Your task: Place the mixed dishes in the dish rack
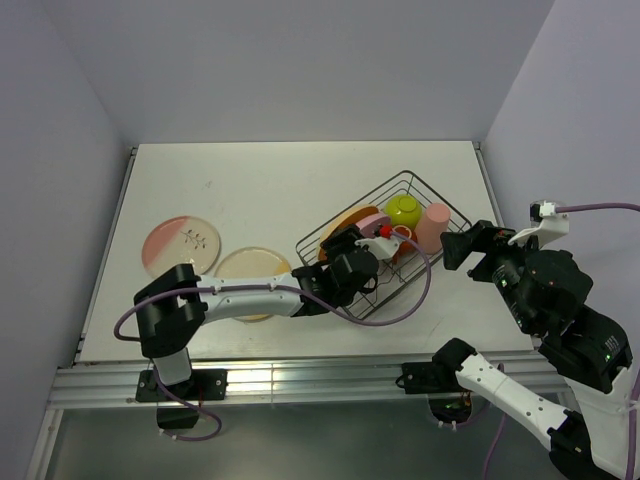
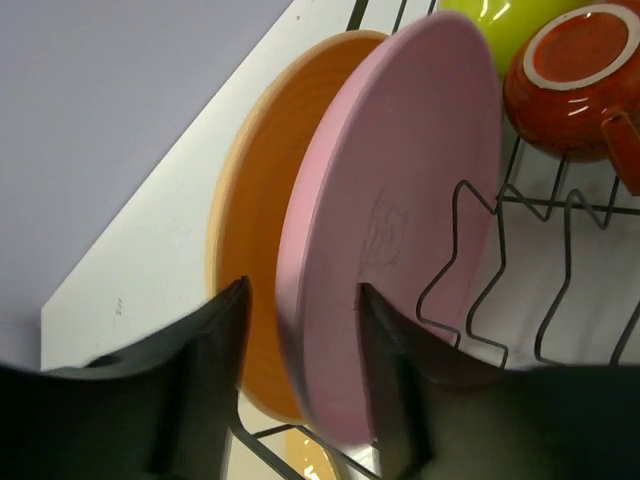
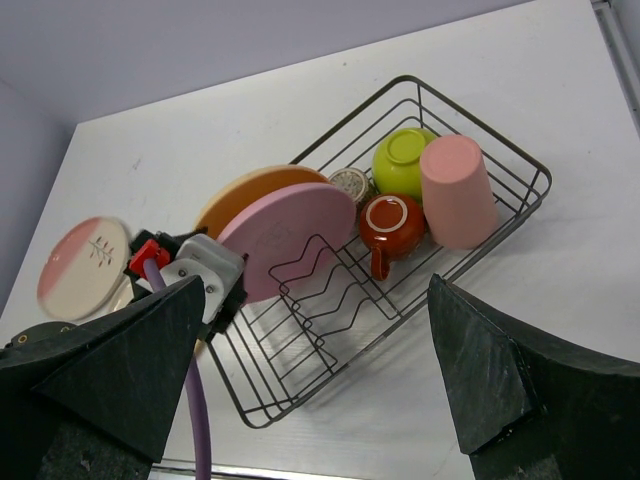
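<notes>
Left gripper: jaws apart, straddling the lower rim of the pink plate. One finger stands clear of the rim with a visible gap. The other lies against the plate's face.

Right gripper: jaws spread wide, nothing between them, held above the table to the right of the dish rack.

On the table left of the rack, the cream-yellow plate lies flat, with the twig-patterned plate beyond it.

Inside the rack, the pink plate stands on edge at the near-left end. The orange plate stands on edge just behind it. Further in sit the red-brown mug and the small grey cup. The lime-green bowl, bottom up, and the salmon cup occupy the far end, just beside each other.
</notes>
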